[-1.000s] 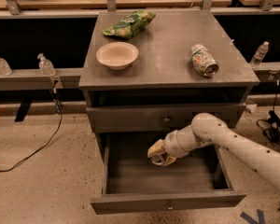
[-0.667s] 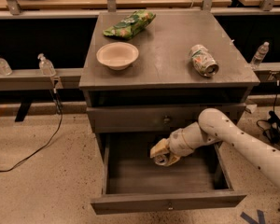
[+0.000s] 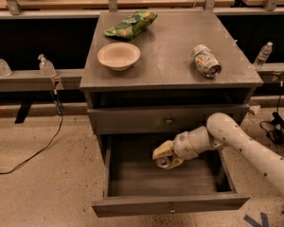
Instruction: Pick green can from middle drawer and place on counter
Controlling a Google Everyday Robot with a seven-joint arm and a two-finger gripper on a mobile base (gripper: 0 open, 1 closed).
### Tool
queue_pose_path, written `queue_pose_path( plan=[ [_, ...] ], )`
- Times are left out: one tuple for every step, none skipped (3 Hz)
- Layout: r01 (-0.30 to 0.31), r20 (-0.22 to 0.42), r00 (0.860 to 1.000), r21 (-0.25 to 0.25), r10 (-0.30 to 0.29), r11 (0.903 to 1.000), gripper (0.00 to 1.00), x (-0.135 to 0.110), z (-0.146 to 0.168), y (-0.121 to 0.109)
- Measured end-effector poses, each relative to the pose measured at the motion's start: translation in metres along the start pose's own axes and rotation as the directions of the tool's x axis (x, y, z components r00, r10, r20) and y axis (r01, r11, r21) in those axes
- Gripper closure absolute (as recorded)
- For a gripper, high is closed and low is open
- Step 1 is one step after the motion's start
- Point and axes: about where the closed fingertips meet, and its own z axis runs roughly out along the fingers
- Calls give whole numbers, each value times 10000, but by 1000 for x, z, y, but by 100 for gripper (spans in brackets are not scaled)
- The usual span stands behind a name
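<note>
The middle drawer [image 3: 132, 176] is pulled open below the grey cabinet, its front panel and small knob nearest me. My gripper [image 3: 166, 156] is inside it, just above the floor near the back, reaching in from the right. It is shut on the green can [image 3: 163, 162], a small dark can whose silver end shows below the pale fingers [image 3: 162, 150]. The can looks slightly lifted off the drawer floor. The counter [image 3: 170, 37] is the flat grey cabinet top above.
On the counter are a cream bowl [image 3: 119, 56], a green snack bag [image 3: 131, 24] and a pale dented can [image 3: 206, 60] lying on its side. The top drawer [image 3: 168, 120] is shut. Bottles stand on side rails; a cable [image 3: 38, 150] lies on the floor.
The arm's elbow has shifted a little to the right. The gripper with the can has barely moved inside the drawer.
</note>
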Motion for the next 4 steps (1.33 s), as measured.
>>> queue_pose_path(
  plan=[
    [-473,87,9989,2368,465,9704,100,-14,-8,-20],
    [-924,432,9957,3699,822,9245,100,-43,-27,-44],
    [-1555,887,9876,4280,1299,8903,100,-72,-50,-66],
    [-1608,920,9867,4391,1338,8840,100,-72,-50,-67]
  ],
)
